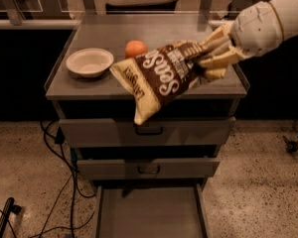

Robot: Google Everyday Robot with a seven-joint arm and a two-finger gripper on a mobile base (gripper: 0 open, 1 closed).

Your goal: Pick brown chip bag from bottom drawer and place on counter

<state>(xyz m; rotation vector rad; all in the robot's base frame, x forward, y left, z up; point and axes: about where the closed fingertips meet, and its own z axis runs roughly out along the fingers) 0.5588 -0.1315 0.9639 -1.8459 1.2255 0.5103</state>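
Your pincer [207,62] is clamped on one end of the chip bag [160,78], above the table [109,33]. The bag is crinkly dark brown with cream ends and big white lettering, tilted, its lower end drooping past the front edge

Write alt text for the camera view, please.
The robot's cream claw, at the right, grips a crinkly dark-brown chip bag over the front edge of the flat grey metal counter, near a cream shallow bowl and a round orange fruit. Below, the grey metal bottom drawer stands open.
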